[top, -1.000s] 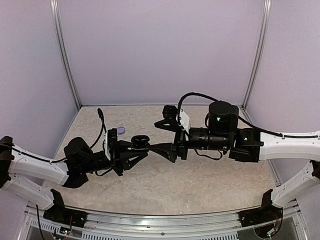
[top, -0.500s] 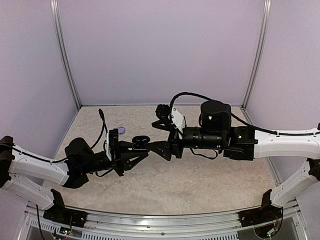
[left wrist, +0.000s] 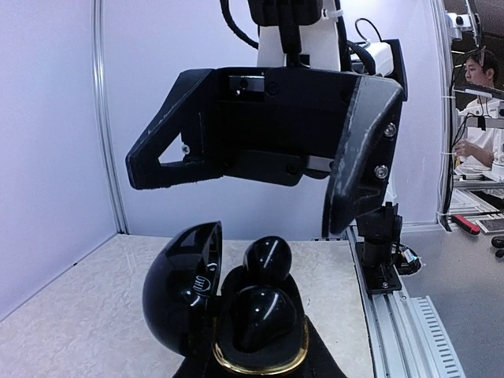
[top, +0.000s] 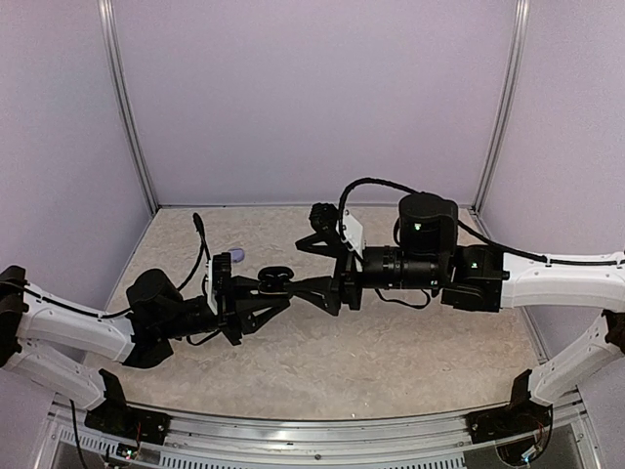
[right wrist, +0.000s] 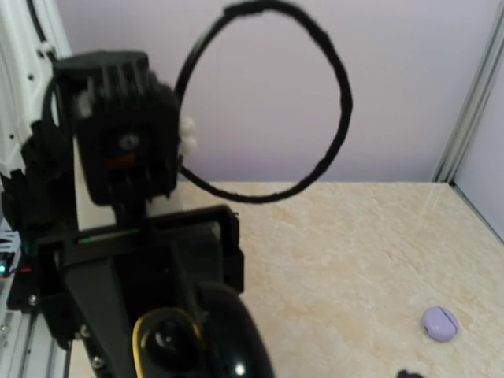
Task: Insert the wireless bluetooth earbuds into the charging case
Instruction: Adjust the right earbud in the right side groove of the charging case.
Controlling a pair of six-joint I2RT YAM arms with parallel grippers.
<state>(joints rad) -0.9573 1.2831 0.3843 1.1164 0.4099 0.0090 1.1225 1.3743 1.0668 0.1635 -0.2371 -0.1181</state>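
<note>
My left gripper is shut on a glossy black charging case with a gold rim and holds it above the table. In the left wrist view the case stands open with its lid swung to the left. Two black earbuds sit in its wells. My right gripper hovers just right of the case. In the left wrist view it hangs over the case, jaws spread and empty. The right wrist view shows the case from above. One black earbud is in view there.
A small lilac case lies shut on the beige table behind my left gripper and also shows in the right wrist view. Purple walls close the back and sides. A metal rail runs along the near edge.
My right arm moved left toward the held case, then eased back slightly to the right. My left arm and the case stayed still.
</note>
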